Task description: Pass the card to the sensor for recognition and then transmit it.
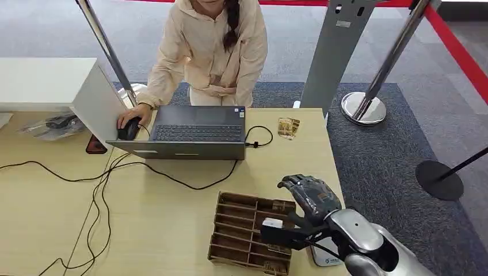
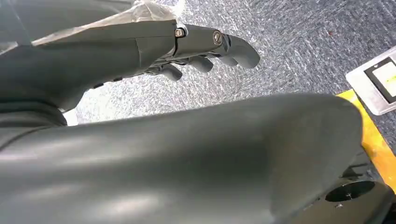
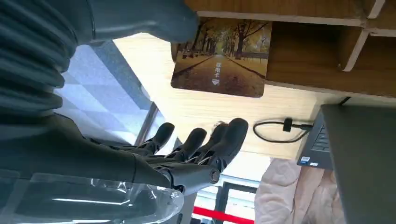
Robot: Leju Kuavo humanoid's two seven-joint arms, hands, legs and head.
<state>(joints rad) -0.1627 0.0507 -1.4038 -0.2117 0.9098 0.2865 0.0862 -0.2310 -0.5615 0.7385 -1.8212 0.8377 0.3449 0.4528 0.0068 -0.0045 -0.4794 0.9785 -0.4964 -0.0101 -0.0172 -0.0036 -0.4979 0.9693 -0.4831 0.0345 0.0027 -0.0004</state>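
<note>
A card [image 3: 219,58] printed with a tree-lined avenue stands at the edge of the wooden slotted card holder [image 1: 244,230], [image 3: 317,51]. My right hand [image 1: 309,196] hovers over the holder's right end with its fingers [image 3: 201,144] spread and apart from the card. Its thumb [image 3: 140,18] reaches the card's corner; I cannot tell whether it touches. A white flat sensor [image 1: 324,260] peeks out under my right forearm, mostly hidden. Two more cards [image 1: 288,127] lie beyond, by the table's far edge. My left hand [image 2: 205,51] hangs over grey carpet and holds nothing.
A laptop [image 1: 190,133] sits mid-table, its cables [image 1: 103,190] trailing across the wood. A person [image 1: 210,52] leans in behind it, one hand on a mouse [image 1: 129,127]. A white box [image 1: 57,86] stands far left. Barrier posts [image 1: 362,106] stand on the carpet to the right.
</note>
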